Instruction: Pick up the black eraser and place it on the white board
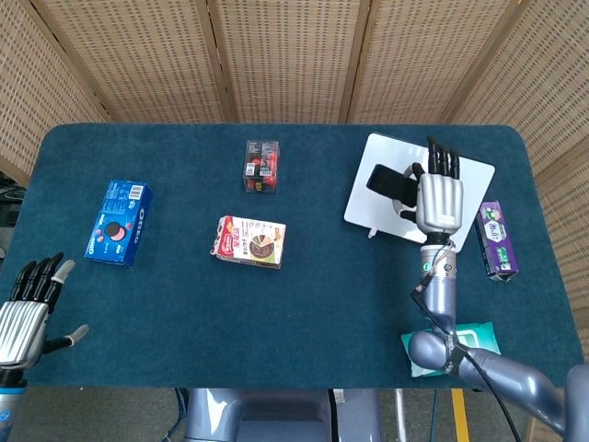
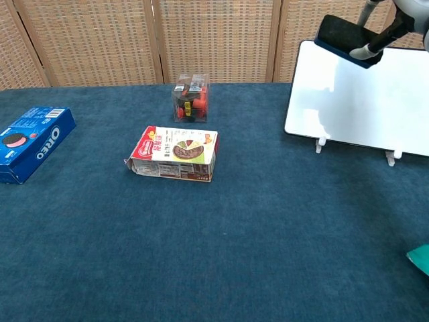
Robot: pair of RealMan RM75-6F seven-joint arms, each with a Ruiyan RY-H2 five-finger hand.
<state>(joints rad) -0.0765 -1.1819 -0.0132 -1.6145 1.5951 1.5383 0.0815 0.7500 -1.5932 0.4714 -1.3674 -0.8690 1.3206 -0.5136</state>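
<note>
The black eraser (image 1: 390, 182) is held in the air above the white board (image 1: 460, 208), pinched in the right hand (image 1: 438, 197); in the chest view it sits clear of the board's surface. The board lies at the far right of a table covered in dark blue cloth (image 1: 304, 304), with woven wicker screens (image 1: 276, 55) behind. The right hand's thumb and index finger grip the eraser while its other fingers (image 1: 444, 161) stretch out straight. The left hand (image 1: 23, 318) hovers at the table's near left edge, fingers spread, holding nothing.
</note>
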